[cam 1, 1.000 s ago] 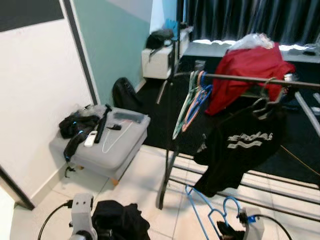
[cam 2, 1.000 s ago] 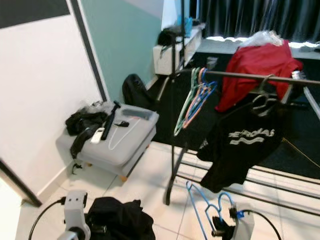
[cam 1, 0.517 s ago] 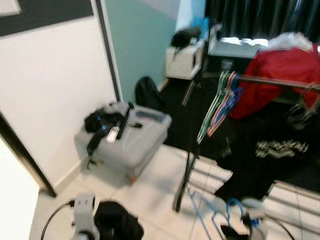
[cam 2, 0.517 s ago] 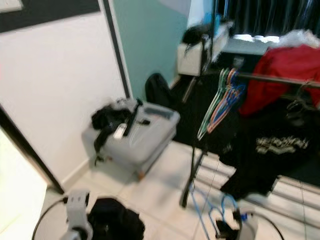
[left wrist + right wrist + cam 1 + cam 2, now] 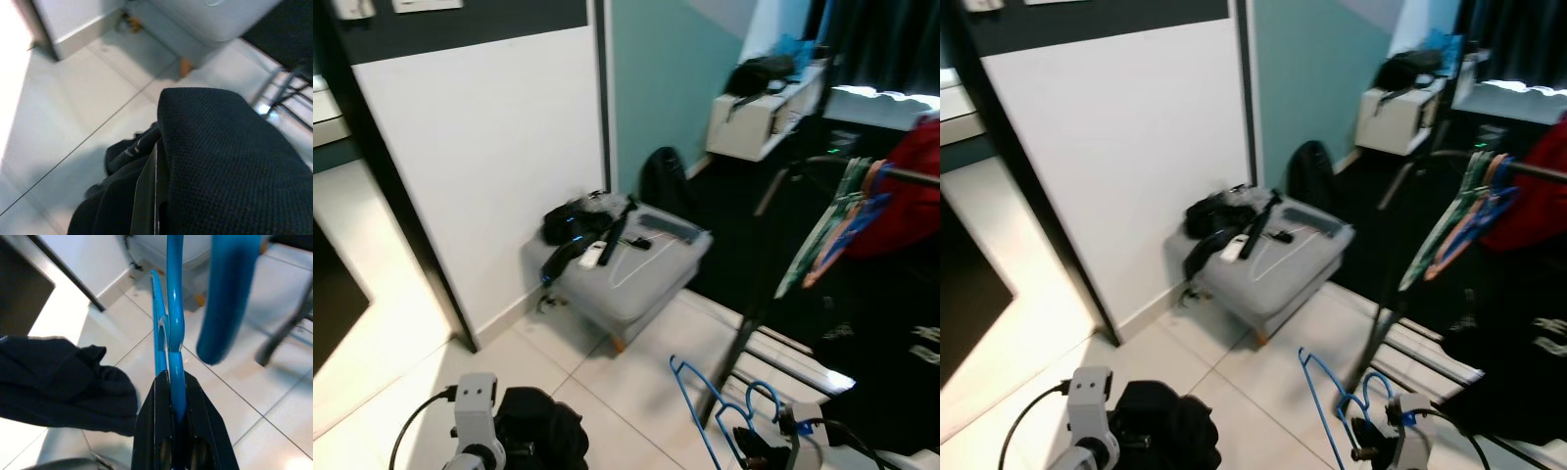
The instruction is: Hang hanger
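My right gripper (image 5: 172,404) is shut on a blue hanger (image 5: 703,409), low at the front right above the tiled floor, its hook (image 5: 226,293) curling up beside the fingers. A black garment (image 5: 540,439) hangs bunched from my left gripper (image 5: 156,191), which is shut on it at the lower left. The dark clothes rack (image 5: 756,294) stands at the right edge, with several coloured hangers (image 5: 829,220) on its rail and a red garment (image 5: 915,191) behind it.
A grey ottoman (image 5: 651,279) with black items and a white remote on top sits against the white wall (image 5: 480,166). A dark doorway (image 5: 333,284) opens at the left. Black clothing (image 5: 901,352) hangs low on the rack. A white shelf unit (image 5: 759,117) stands at the back.
The camera has swung to the left, so the rack has slid to the right edge and the doorway has come into view. Both grippers keep their hold.
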